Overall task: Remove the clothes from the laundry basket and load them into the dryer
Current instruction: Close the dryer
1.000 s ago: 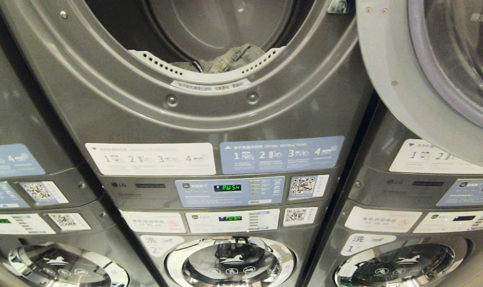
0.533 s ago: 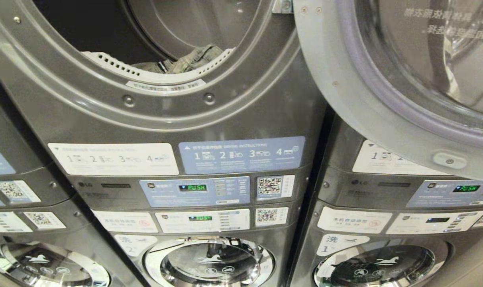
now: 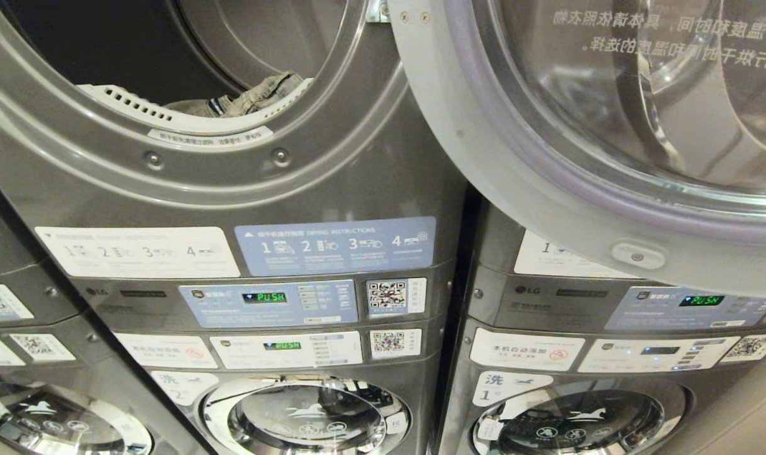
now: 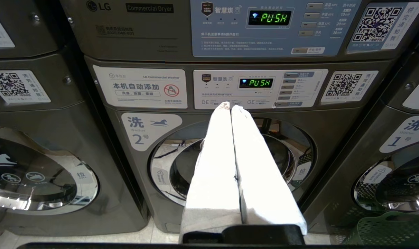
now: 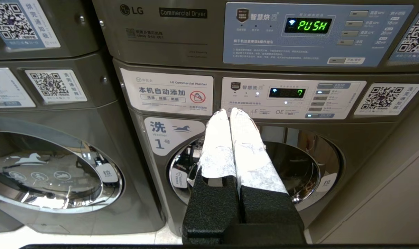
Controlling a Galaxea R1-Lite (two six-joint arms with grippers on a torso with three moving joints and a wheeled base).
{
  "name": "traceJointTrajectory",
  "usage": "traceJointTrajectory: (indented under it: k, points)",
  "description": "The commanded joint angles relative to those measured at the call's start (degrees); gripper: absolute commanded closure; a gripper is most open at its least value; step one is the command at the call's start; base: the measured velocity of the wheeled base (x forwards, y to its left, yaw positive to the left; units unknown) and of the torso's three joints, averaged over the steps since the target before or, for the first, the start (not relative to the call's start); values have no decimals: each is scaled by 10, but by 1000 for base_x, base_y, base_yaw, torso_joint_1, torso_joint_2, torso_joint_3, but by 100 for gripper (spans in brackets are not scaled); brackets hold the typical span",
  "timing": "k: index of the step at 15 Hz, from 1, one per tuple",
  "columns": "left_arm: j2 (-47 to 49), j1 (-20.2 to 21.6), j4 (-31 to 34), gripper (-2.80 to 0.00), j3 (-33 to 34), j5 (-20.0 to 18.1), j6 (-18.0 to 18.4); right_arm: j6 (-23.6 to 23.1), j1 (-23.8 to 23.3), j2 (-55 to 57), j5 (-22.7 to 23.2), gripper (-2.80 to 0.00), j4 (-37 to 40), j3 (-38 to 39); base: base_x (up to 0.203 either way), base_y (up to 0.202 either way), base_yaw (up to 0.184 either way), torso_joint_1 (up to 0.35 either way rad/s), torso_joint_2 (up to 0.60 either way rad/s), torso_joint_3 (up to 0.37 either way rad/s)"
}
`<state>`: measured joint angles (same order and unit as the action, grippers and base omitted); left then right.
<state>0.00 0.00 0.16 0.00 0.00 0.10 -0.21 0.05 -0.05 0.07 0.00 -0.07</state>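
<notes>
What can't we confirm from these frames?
- How many clothes are loaded: head view shows only a khaki garment behind the open grey dryer's drum lip; drum top is cut off.
- Green plastic laundry basket: only a corner in left wrist view, contents unseen.
- Both arms: absent from head view.
- Mirrored white text on the dryer door glass: cut off.

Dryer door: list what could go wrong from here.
1. The open dryer door swings out across the neighbouring machine, so an arm moving past could strike it.
2. The clothes lie close behind the drum's front rim, so they might snag or slip out on closing.
3. The left gripper and right gripper are shut and empty, facing the washers below.
</notes>
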Motion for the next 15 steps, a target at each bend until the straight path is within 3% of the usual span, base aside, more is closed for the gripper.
traceJointTrajectory:
  k: [1,7,12,15]
  points:
    - [-1,0,0,0,1,1,0,0,0,0,0,0,0,1,0,0,0,0,0,0]
    - [-1,0,0,0,1,1,0,-1,0,0,0,0,0,0,0,0,0,0,1,14]
    - [-1,0,0,0,1,1,-1,-3,0,0,-6,0,-21,-9,0,0,0,1,2,175]
    - [-1,0,0,0,1,1,0,-6,0,22,-72,0,-30,-91,0,0,0,1,2,149]
